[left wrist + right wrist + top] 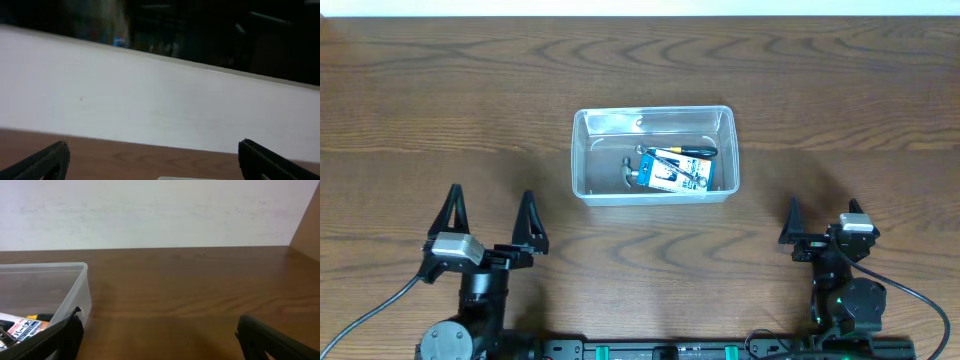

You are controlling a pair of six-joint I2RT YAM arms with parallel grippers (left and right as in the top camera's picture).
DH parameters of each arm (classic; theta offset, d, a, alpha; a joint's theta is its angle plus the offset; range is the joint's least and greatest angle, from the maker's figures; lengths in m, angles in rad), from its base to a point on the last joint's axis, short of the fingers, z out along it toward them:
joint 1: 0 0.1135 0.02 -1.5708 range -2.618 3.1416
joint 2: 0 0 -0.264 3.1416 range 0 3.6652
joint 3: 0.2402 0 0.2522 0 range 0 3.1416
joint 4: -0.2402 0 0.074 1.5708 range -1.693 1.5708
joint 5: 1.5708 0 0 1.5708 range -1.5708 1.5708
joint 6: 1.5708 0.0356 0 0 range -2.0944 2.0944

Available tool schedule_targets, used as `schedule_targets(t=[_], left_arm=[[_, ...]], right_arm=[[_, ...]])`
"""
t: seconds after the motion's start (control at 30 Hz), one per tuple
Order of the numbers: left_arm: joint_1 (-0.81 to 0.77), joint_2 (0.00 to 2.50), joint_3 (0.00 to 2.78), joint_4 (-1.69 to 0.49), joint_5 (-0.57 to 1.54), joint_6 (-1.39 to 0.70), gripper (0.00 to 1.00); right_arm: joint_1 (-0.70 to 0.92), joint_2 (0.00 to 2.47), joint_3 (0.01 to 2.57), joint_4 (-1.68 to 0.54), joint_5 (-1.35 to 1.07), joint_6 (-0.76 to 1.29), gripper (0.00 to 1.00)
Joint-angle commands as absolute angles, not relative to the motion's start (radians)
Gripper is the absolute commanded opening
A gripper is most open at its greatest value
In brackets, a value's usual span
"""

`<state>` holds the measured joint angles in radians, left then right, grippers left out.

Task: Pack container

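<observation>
We see both pairs spread wide, holding and touching nothing: the left jaws by the near edge of the counter toward its left corner, the right jaws toward its right corner. One container, clear plastic and rectangular with rounded corners, sits about mid-counter. Inside lie one blue-and-white box, one black-handled tool and two small grey metal tools. The counter is dark wood grain.

Wooden table, white wall behind it.
</observation>
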<state>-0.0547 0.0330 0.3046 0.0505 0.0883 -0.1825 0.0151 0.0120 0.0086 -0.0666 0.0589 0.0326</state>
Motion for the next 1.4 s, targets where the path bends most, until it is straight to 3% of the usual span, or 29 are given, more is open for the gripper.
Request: schedule_targets(t=[0.0, 0.33, 0.8, 1.03, 1.2, 1.37], left_arm=[[-0.033, 0.01, 0.264, 0.055, 0.058, -0.26, 0.98], [-0.031, 0.002, 0.175, 0.059, -0.148, -0.26, 0.98], [-0.031, 0.002, 0.006, 0.167, -0.147, -0.257, 0.98], [-0.031, 0.002, 0.004, 0.115, -0.147, -0.245, 0.98], [-0.032, 0.002, 0.004, -0.063, -0.139, -0.272, 0.98], [-0.032, 0.002, 0.004, -0.064, -0.113, -0.271, 0.98]], right_arm=[[0.006, 0.006, 0.006, -0.07, 0.055, 0.021, 0.99], [0.006, 0.006, 0.006, -0.07, 0.056, 0.021, 0.99], [0.006, 0.006, 0.006, -0.07, 0.055, 0.021, 0.99], [0.006, 0.006, 0.006, -0.07, 0.056, 0.021, 0.99], [0.006, 0.006, 0.006, -0.07, 0.055, 0.021, 0.99], [0.006, 0.006, 0.006, -0.07, 0.055, 0.021, 0.99]])
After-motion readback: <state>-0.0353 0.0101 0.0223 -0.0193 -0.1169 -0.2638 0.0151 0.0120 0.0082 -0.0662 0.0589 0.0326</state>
